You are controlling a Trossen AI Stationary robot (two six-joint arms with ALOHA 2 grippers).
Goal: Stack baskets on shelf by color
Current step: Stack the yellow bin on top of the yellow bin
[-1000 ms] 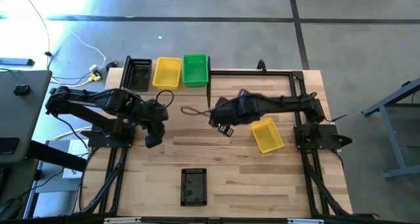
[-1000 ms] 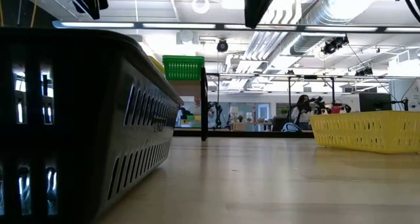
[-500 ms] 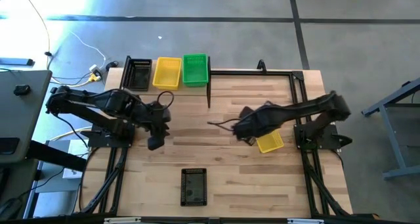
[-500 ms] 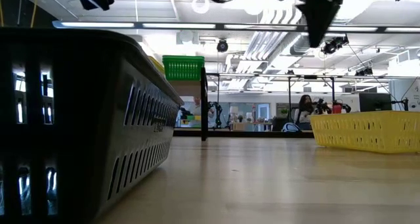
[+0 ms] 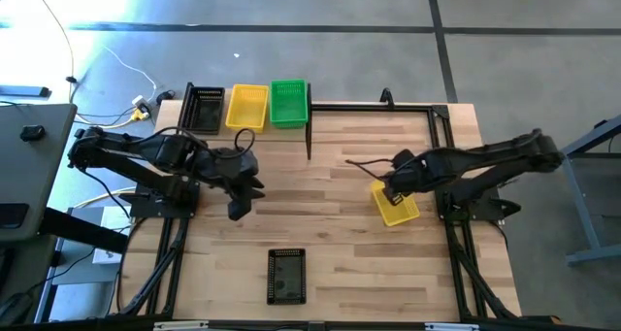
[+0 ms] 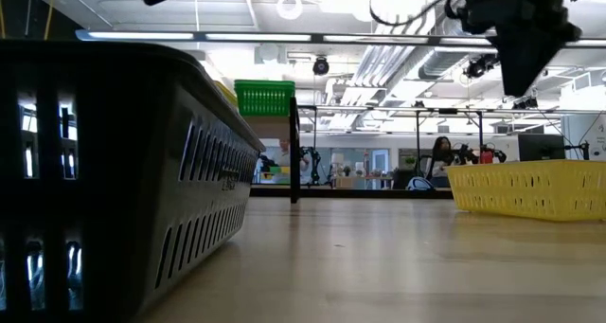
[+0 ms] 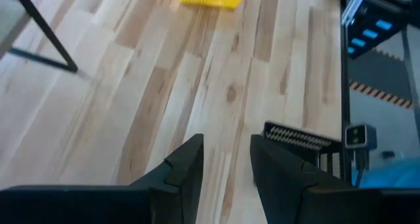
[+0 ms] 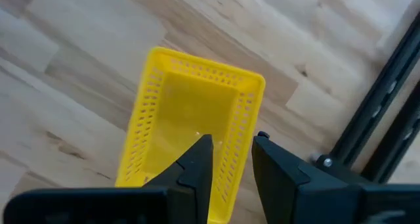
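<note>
A yellow basket (image 5: 398, 209) (image 8: 190, 119) rests on its base on the tabletop at the right. My right gripper (image 5: 392, 188) (image 8: 231, 159) hangs open well above it (image 6: 523, 53); its fingers line up over one long wall without touching. A black basket (image 5: 285, 275) (image 6: 114, 171) sits at the near edge. On the shelf (image 5: 309, 135) at the far left stand a black basket (image 5: 204, 108), a yellow basket (image 5: 246, 106) and a green basket (image 5: 288, 103) side by side. My left gripper (image 5: 239, 207) (image 7: 226, 163) hovers open over bare wood at centre left.
A black metal frame (image 5: 437, 117) runs along the far and right sides of the table, close beside the yellow basket. Bare wood lies between the two arms. A loose cable (image 5: 361, 162) trails from the right arm. People show far off in the room (image 6: 437, 157).
My right gripper has swept from the table's middle toward the right edge, sinking and rolling, and now hangs over the yellow basket on the table. My left gripper has tipped upward and edged toward the table's middle. No basket has moved.
</note>
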